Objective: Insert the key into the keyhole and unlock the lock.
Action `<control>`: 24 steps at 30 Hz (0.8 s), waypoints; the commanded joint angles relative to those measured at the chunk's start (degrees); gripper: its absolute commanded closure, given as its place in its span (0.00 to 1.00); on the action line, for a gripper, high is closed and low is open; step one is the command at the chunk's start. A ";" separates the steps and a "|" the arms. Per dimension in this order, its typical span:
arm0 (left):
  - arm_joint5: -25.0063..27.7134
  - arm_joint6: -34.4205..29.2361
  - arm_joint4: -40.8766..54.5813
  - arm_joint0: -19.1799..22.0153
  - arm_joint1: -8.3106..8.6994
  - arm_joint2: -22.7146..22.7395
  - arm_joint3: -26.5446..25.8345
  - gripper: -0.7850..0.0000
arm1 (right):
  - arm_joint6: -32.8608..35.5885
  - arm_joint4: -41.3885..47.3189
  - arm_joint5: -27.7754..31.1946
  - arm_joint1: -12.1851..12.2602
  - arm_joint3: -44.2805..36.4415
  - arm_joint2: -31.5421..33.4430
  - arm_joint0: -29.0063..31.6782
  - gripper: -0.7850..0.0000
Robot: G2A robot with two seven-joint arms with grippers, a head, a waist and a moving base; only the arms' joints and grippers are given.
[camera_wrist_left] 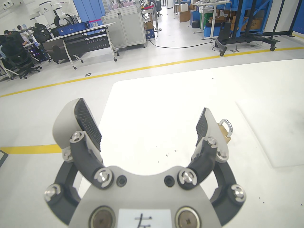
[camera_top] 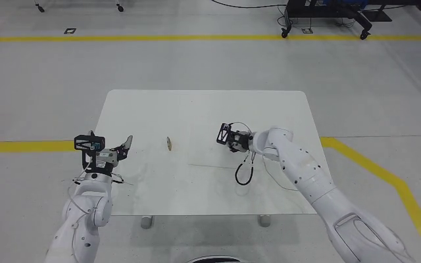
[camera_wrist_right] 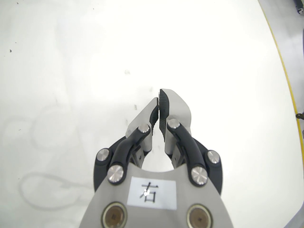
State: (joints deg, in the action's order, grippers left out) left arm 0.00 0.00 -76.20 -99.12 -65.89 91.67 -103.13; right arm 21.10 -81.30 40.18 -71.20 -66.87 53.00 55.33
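A small brass padlock (camera_top: 169, 143) with a silver shackle lies on the white table (camera_top: 197, 105), left of centre. In the left wrist view the padlock (camera_wrist_left: 225, 131) sits just beyond one finger, partly hidden by it. My left gripper (camera_top: 123, 146) hovers at the table's left edge, open and empty (camera_wrist_left: 142, 107). My right gripper (camera_top: 222, 133) is over the table's middle, to the right of the padlock and pointing toward it. Its pads (camera_wrist_right: 158, 96) are pressed together, with a thin sliver of metal, seemingly the key, at the tips.
A black cable loop (camera_top: 245, 174) hangs from the right arm over the table's front half. Yellow floor tape (camera_top: 39, 146) runs past the table on both sides. Carts and shelving stand far behind in the room.
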 commanded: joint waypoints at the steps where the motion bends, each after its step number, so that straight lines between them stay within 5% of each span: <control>1: 0.00 0.00 0.00 0.00 0.00 0.00 0.00 0.00 | -2.56 -0.06 0.83 0.63 -1.24 1.67 1.10 1.00; 8: 0.00 0.00 0.00 0.00 0.00 0.00 0.00 0.00 | -17.47 2.69 5.43 2.32 -4.32 6.92 5.02 1.00; 15: 0.00 0.00 0.00 0.00 0.00 0.00 0.00 0.00 | -32.44 15.14 15.83 2.02 2.39 8.17 5.11 1.00; 24: 0.00 0.00 0.00 0.00 0.00 0.00 0.00 0.00 | -34.38 16.22 17.52 1.88 4.91 7.71 3.97 1.00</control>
State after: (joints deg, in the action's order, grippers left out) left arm 0.00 0.00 -76.20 -99.12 -65.89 91.67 -103.13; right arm -13.28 -65.10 57.69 -69.33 -61.96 60.71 59.30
